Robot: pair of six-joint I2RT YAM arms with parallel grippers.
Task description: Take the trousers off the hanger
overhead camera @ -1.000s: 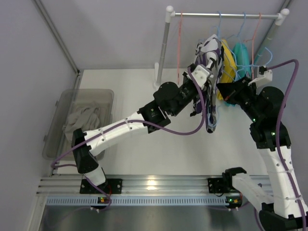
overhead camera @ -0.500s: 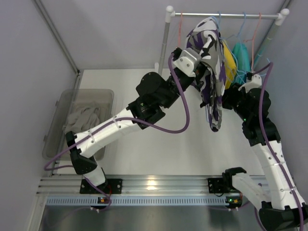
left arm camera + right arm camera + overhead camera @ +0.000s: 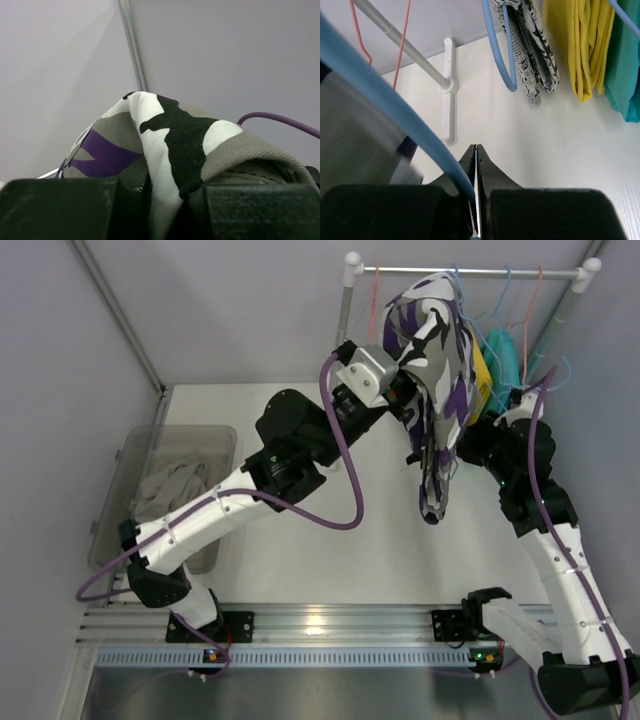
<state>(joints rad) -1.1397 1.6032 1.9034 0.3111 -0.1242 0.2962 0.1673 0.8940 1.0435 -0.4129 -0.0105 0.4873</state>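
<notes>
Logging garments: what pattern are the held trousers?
Purple, black, white and grey camouflage trousers; top external view shows it best.

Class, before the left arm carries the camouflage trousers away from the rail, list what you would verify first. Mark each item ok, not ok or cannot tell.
1. Left gripper shut on the trousers: ok, fabric is pinched between its fingers.
2. Right gripper clamping the blue hanger: cannot tell. The jaws are shut and the hanger runs in beside them.
3. Trousers off the hanger: cannot tell, the top view hides it.
4. Trousers apart from the yellow garment: cannot tell, they overlap in the top view.
5. Bin open: ok.
</notes>
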